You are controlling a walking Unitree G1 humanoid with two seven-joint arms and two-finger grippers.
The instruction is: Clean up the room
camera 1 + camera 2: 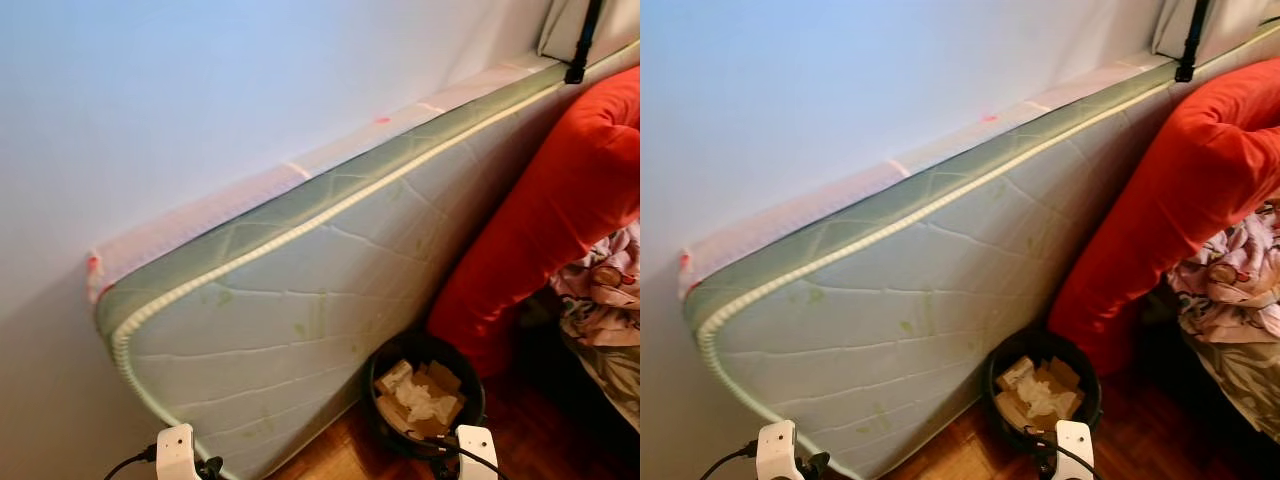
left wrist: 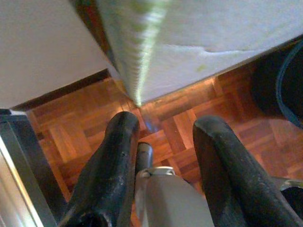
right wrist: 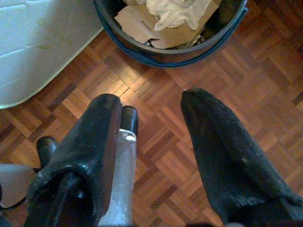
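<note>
- Where the pale wall (image 1: 200, 90) meets the parquet floor (image 3: 156, 142), a quilted mattress (image 1: 300, 320) with green piping stands on its long edge, leaning against the wall.
- Just beside the mattress's lower edge, a round black bin (image 1: 425, 395) sits on the floor, holding torn cardboard (image 3: 156, 28) and crumpled white paper (image 3: 177, 9).
- To the robot's right of the bin, a large red cushion (image 1: 545, 220) leans against the mattress, with a heap of patterned fabric (image 1: 600, 290) beside it.
- Left hand (image 2: 163, 130) hangs over bare floor near the mattress corner, fingers spread wide, holding nothing.
- Right hand (image 3: 151, 99) hovers above the floor just short of the bin's rim, fingers wide apart and empty.
</note>
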